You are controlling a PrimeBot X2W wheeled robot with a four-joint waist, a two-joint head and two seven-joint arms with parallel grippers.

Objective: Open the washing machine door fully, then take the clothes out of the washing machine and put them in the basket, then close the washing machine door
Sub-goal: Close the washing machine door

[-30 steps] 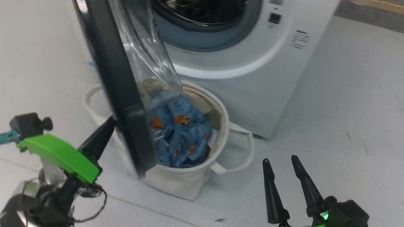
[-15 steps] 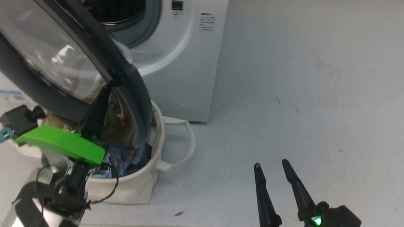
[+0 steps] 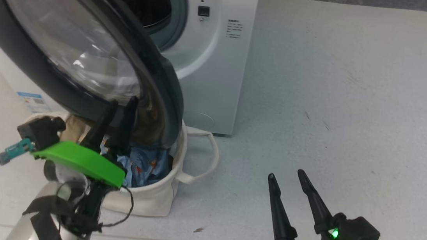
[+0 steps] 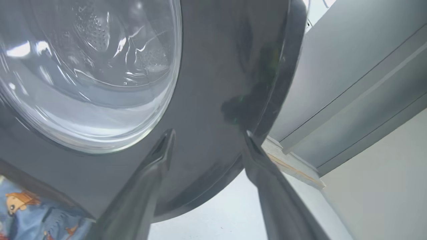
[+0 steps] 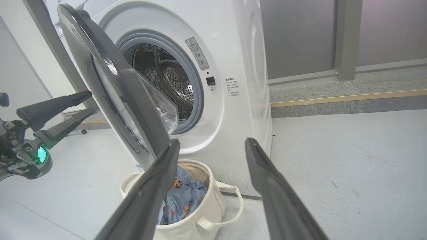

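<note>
The washing machine (image 3: 213, 77) stands with its steel drum (image 5: 163, 80) showing. The washing machine door (image 3: 13, 38) hangs about half open over the basket (image 3: 159, 197). The clothes (image 3: 146, 164), blue with orange bears, lie inside the basket (image 5: 206, 213). My left gripper (image 3: 122, 103) is open, its fingers pointing up at the door's glossy outer face (image 4: 206, 66) near the lower rim, holding nothing. The right wrist view has that left gripper (image 5: 88, 103) just outside the door (image 5: 110, 90). My right gripper (image 3: 286, 175) hovers open over the floor, right of the basket.
Pale grey floor stretches to the right of the machine. A raised grey step with a wooden strip (image 5: 350, 96) runs behind it, below a grey wall. One basket handle (image 3: 205, 162) loops out to the right.
The left gripper's fingers have parted from shut to open by the door's lower rim. The head camera has turned, and the door has swung partway towards shut, so its outer face now shows. The right gripper has moved a little away from the basket.
</note>
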